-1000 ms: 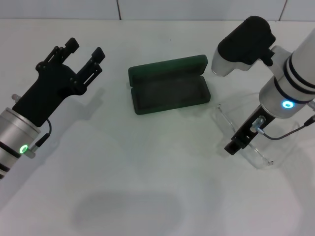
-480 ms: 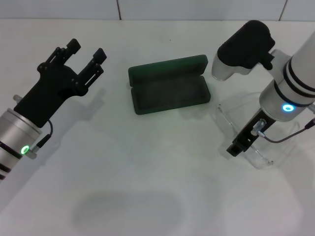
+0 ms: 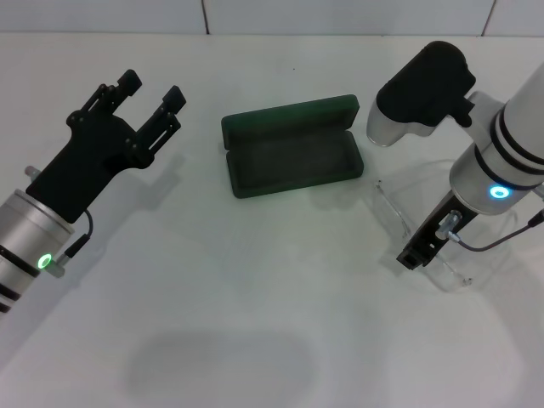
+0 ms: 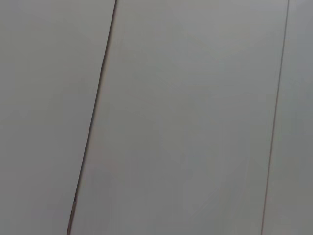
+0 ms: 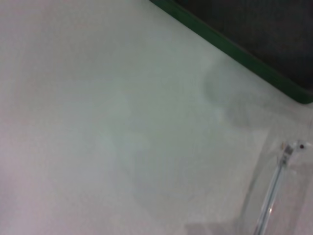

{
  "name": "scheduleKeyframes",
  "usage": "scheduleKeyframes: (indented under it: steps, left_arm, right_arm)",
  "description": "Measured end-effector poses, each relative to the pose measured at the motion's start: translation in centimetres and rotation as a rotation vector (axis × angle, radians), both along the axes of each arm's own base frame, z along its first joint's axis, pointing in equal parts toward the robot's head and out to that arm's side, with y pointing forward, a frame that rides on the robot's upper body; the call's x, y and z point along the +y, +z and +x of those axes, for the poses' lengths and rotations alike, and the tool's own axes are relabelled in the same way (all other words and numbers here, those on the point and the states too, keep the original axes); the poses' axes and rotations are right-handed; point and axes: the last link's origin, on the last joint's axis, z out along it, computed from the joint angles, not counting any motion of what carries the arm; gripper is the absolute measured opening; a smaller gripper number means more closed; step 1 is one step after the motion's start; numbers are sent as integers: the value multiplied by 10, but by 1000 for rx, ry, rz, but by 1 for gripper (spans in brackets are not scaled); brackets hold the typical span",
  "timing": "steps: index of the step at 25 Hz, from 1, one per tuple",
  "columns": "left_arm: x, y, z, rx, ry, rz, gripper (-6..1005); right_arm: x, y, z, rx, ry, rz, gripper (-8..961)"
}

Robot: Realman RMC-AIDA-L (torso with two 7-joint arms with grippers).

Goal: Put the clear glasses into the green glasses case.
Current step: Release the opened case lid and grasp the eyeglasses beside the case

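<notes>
The clear glasses lie on the bench, well right of the open green glasses case. The right claw hangs over them; I cannot tell its opening. The step is the pickup: the claw must close on the frame. The left claw, open and empty, idles left of the case.

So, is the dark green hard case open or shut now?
Open: the dark green hard case shows its dark lining, lid tilted back; nothing lies inside.
</notes>
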Motion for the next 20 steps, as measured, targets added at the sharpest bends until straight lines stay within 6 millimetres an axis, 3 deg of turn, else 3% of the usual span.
scheduleKeyframes:
  steps: [20]
  left_arm:
    - [-4,0,-2,-5,2,-1,713]
  right_arm:
    - [2,-1,-5,-3,40,-6,256]
